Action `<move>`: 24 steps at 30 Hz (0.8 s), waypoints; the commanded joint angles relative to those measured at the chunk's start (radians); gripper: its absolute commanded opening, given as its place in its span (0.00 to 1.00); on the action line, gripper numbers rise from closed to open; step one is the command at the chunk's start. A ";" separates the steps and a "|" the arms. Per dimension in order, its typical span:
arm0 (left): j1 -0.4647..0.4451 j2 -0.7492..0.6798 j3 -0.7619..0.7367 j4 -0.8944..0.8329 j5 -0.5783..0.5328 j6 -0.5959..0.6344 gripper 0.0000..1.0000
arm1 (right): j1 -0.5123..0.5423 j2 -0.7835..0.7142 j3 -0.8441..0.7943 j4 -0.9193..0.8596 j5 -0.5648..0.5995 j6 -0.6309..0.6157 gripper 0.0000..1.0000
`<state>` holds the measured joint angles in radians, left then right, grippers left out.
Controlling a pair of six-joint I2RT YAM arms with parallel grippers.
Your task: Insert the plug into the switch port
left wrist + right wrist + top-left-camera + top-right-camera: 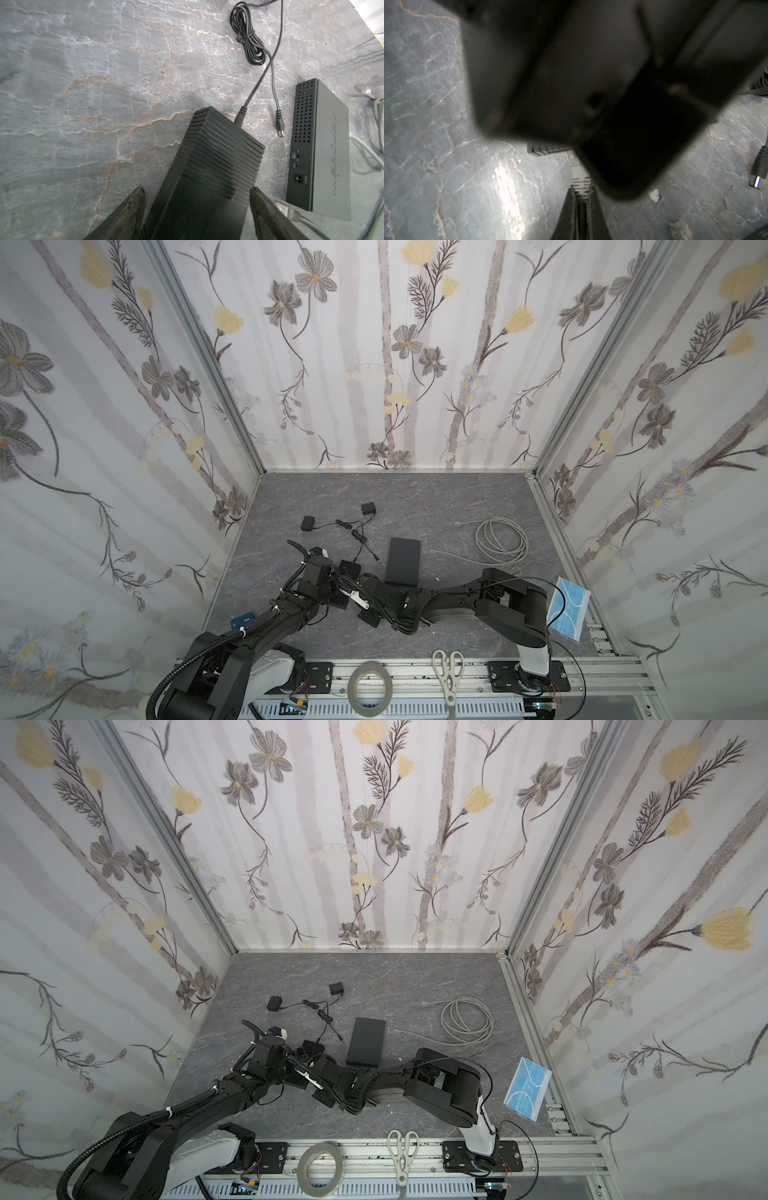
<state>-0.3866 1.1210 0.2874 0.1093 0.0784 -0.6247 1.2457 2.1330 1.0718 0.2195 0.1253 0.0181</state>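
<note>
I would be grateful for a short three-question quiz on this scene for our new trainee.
1. True or false: the right gripper is shut on the grey network plug.
2. What sits between the fingers of the left gripper? A) a cup B) the ribbed black box C) a sponge
3. Fill in: the flat switch lying on the table bears the brand name ____.

Key: 1 true; 2 B; 3 Mercury.
</note>
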 commanded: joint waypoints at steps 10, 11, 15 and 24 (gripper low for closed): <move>-0.082 -0.051 -0.014 0.075 0.296 -0.143 0.79 | 0.007 0.010 0.065 0.391 -0.211 -0.030 0.04; -0.086 -0.057 -0.014 0.078 0.301 -0.144 0.79 | 0.007 0.001 0.053 0.411 -0.224 -0.034 0.04; -0.092 -0.105 -0.013 0.061 0.317 -0.139 0.78 | 0.008 -0.034 0.015 0.450 -0.256 -0.056 0.04; -0.092 -0.197 -0.017 -0.025 0.345 -0.077 0.73 | 0.006 -0.038 -0.008 0.417 -0.387 -0.085 0.04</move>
<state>-0.4541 0.9394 0.2634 -0.0948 0.0494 -0.6456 1.2442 2.0853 1.0451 0.1894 -0.0200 -0.0296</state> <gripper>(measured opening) 0.734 0.074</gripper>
